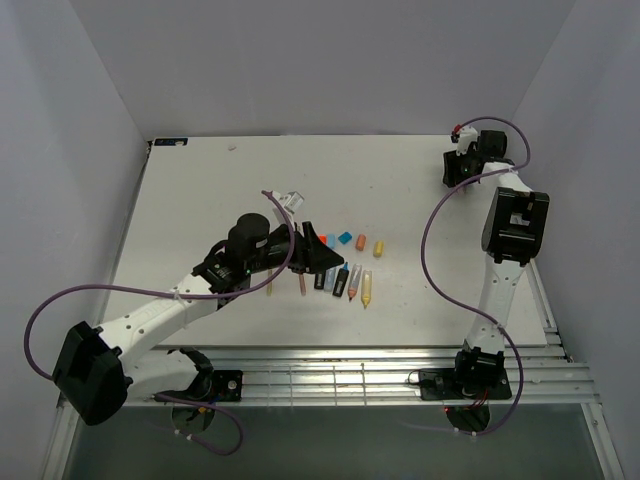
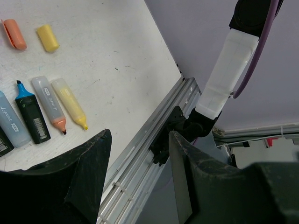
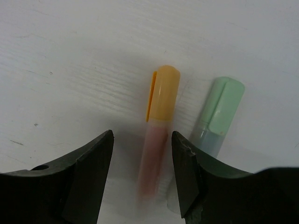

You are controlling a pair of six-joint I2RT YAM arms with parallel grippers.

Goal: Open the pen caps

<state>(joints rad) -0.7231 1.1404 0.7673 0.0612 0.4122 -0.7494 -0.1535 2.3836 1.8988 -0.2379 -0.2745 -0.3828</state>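
In the right wrist view, a pale pink pen (image 3: 154, 158) wearing an orange-yellow pen cap (image 3: 163, 95) lies between the fingers of my right gripper (image 3: 142, 134). The gripper is open, with a gap on each side. Beside it lies a pen with a green cap (image 3: 224, 105). My left gripper (image 2: 140, 134) is open and holds nothing; it hovers at mid-table (image 1: 318, 250) beside a row of uncapped pens (image 1: 343, 280). Loose caps lie behind that row: orange (image 2: 14, 33), yellow (image 2: 47, 37) and blue (image 1: 345, 238).
The right arm (image 1: 470, 160) reaches out to the table's back right corner. The metal rail (image 2: 140, 154) at the table's edge and the right arm's base (image 2: 187, 128) show past my left fingers. Small items (image 1: 285, 200) lie behind the left wrist.
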